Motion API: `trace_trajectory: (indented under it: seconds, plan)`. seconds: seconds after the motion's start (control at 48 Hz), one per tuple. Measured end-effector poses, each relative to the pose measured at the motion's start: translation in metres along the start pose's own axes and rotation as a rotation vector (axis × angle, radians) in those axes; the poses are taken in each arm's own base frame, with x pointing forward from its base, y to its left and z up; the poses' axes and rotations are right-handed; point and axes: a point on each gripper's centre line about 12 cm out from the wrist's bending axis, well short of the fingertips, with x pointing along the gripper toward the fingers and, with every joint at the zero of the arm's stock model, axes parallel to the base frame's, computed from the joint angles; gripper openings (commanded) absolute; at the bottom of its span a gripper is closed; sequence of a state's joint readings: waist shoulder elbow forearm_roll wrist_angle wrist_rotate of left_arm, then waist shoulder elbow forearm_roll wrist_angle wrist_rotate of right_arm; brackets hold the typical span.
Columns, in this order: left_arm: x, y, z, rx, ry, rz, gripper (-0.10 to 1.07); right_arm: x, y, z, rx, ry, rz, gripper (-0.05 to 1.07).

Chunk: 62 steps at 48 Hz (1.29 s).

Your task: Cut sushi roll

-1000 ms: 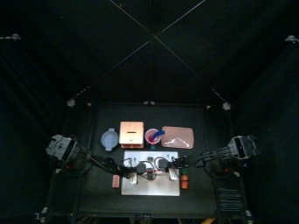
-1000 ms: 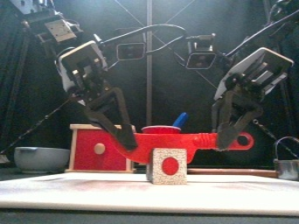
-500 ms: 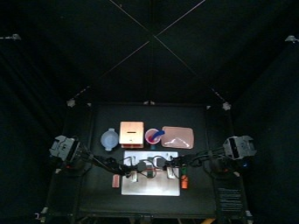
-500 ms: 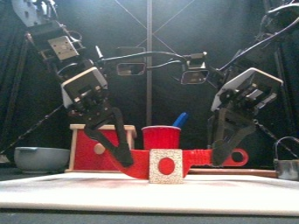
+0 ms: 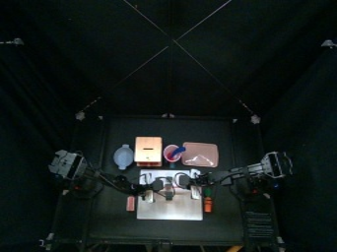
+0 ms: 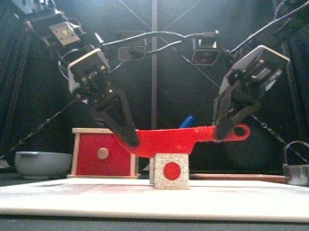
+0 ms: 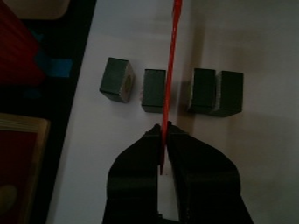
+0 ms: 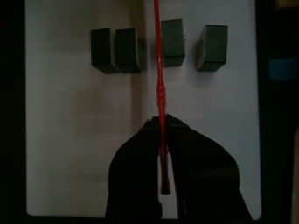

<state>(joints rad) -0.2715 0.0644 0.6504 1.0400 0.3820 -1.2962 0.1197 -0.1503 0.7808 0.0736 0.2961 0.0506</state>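
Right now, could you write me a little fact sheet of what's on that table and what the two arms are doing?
cutting tool: red knife, held level above the board by both arms
left end effector: shut on the red knife
right end effector: shut on the red knife
sushi roll: four dark pieces in a row on the white board
blade position: over the gap between the middle pieces
behind board: wooden box, grey bowl

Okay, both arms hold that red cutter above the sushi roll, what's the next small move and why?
Probably shift the red cutter sideways over the two touching pieces before lowering. Held by the left gripper and right gripper, its blade hangs over an open gap in the sushi roll, so pressing down here would cut nothing.
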Motion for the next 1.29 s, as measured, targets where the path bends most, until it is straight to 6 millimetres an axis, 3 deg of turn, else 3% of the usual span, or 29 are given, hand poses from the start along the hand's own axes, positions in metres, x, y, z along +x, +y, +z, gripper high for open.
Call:
trace_trajectory:
  seconds: [0.229,0.646,1.292]
  plan:
    - [-0.004,-0.015,0.001,0.009,-0.007,-0.032,0.44,0.000,0.015,-0.003,0.024,0.007,0.040,0.35]
    - [-0.003,-0.028,-0.003,0.010,-0.004,-0.092,0.44,0.001,0.023,-0.007,0.052,0.019,0.065,0.35]
    - [-0.001,-0.032,-0.007,-0.005,0.013,-0.101,0.44,0.003,0.027,-0.009,0.068,0.032,0.076,0.35]
